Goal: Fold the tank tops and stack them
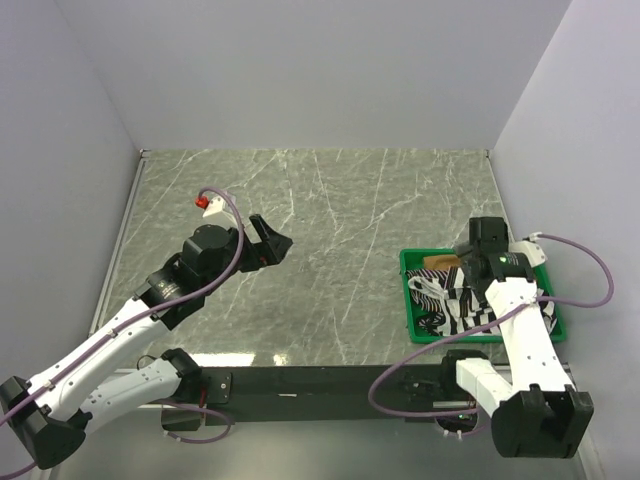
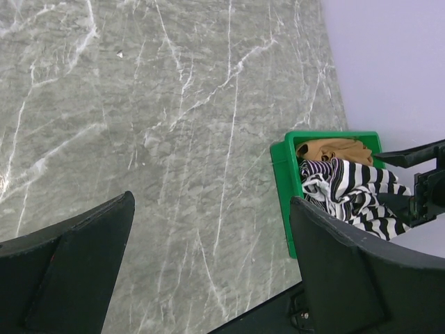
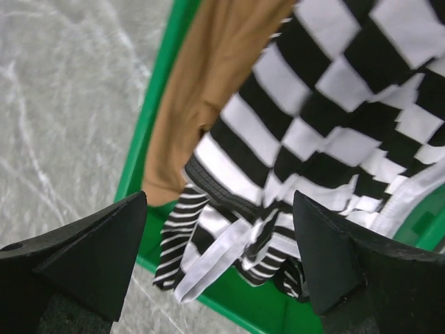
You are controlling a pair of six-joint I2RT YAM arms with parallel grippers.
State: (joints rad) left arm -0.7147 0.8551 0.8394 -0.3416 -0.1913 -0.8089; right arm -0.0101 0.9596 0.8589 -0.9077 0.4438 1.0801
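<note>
Your left hand (image 1: 271, 241) hangs over the left middle of the marble bench (image 1: 340, 200). Its two fingers are spread wide with nothing between them, and its wrist view looks across bare stone toward the green tray (image 1: 409, 300). That tray sits on the right side of the bench, toward the near edge. Your right hand (image 3: 219, 257) is poised above the tray's far end, its fingers also spread wide and gripping nothing, with the cloth showing in the gap below them. All three tank tops lie crumpled together inside the tray. The wide-striped black-and-white top (image 3: 327, 90) lies uppermost and covers most of the heap, and a white-edged strap trails from it toward the tray wall. The tan-brown top (image 3: 201, 83) is bunched at the far end of the tray against the left wall, partly tucked under the wide-striped one. The pinstriped top (image 3: 177, 240) shows as a broad patch along the left wall, touching both the tan cloth and the wide stripes. The rest of it is hidden beneath them.
</note>
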